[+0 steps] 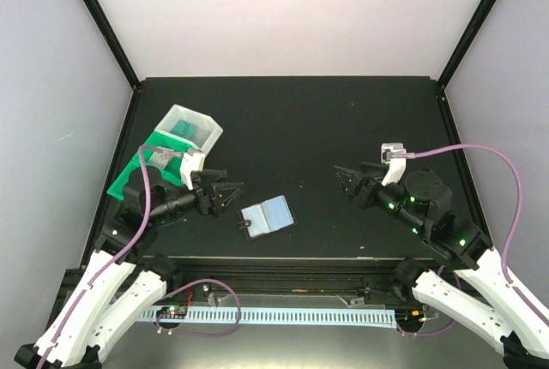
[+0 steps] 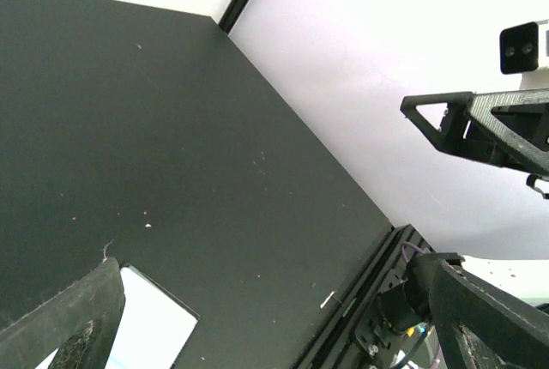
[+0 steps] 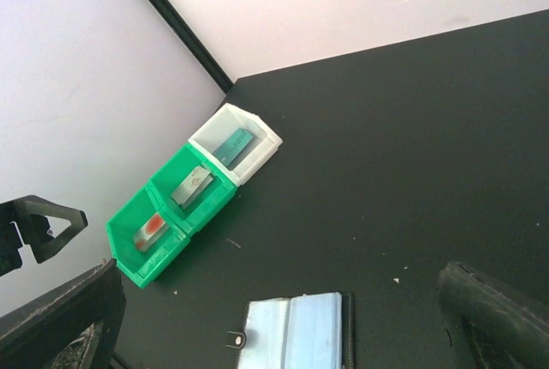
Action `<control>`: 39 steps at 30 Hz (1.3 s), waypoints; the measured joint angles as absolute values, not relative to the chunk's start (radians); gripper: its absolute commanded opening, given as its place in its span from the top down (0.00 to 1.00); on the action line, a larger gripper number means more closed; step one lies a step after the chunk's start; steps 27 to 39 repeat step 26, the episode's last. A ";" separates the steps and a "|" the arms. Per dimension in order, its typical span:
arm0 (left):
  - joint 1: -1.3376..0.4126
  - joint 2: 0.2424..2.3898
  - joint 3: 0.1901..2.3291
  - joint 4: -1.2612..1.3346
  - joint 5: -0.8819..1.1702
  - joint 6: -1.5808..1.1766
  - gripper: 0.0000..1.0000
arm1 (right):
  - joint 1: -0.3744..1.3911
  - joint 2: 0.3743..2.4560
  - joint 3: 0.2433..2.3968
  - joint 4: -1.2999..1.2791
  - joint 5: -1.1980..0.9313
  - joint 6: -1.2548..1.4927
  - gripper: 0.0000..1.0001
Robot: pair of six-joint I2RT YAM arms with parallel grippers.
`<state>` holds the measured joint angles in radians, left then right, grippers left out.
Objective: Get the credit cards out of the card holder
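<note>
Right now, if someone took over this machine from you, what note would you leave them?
Left end effector: open, empty, beside the card holder.
Right end effector: open, empty.
Card holder lies open mid-table, pockets up.
Done: Teal card in the white bin; grey card and red-marked card in the green bins.
To do: check pockets for further cards; none visible.
</note>
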<state>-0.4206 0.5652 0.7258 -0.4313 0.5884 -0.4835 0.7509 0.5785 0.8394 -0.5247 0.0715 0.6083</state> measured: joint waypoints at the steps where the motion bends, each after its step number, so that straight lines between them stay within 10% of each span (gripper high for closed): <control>1: -0.421 0.554 0.720 -0.426 0.584 -0.485 0.01 | 0.751 0.579 0.838 -0.527 0.068 0.608 0.00; 39: -0.421 0.482 0.656 -0.420 0.428 -0.485 0.01 | 0.751 0.562 0.744 -0.545 0.043 0.628 0.00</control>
